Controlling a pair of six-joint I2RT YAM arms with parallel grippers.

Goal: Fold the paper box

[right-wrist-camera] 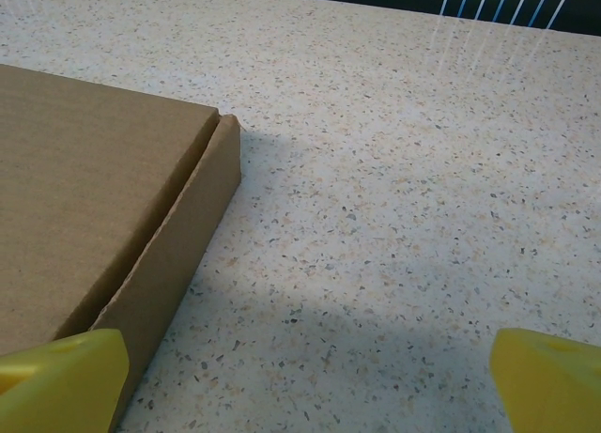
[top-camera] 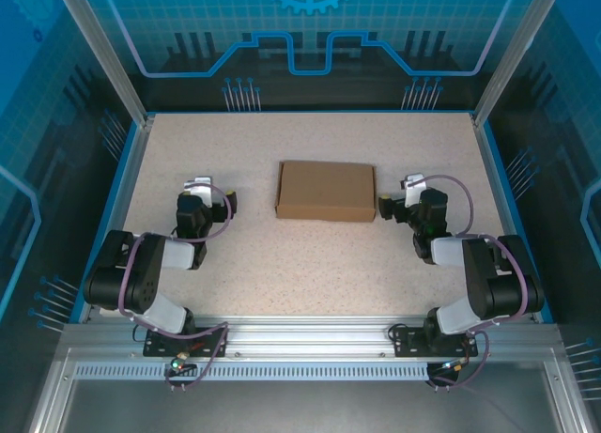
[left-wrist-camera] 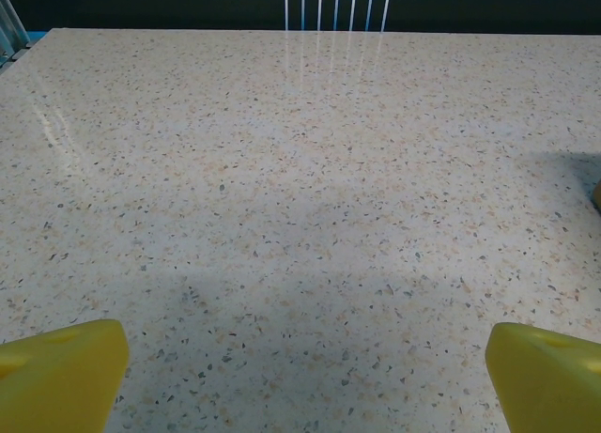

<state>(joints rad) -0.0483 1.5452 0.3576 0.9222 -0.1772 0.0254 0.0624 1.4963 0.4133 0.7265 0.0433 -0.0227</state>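
Note:
The paper box (top-camera: 326, 191) is a shallow brown cardboard box lying closed and flat in the middle of the speckled table. In the right wrist view its top and right side wall (right-wrist-camera: 113, 217) fill the left half. My right gripper (top-camera: 413, 200) sits just right of the box's near right corner. It is open, with its yellow fingertips (right-wrist-camera: 66, 377) wide apart over bare table and nothing between them (right-wrist-camera: 310, 367). My left gripper (top-camera: 202, 200) rests well left of the box, also open (left-wrist-camera: 305, 367), its yellow fingertips (left-wrist-camera: 66, 372) over bare tabletop.
The table (top-camera: 310, 273) is bounded by a blue rim and transparent enclosure walls (top-camera: 122, 142) at the sides and back. Thin white and blue lines are printed on the wall beyond the far edge. Both arm bases are bolted to the aluminium rail (top-camera: 310, 339) at the near edge.

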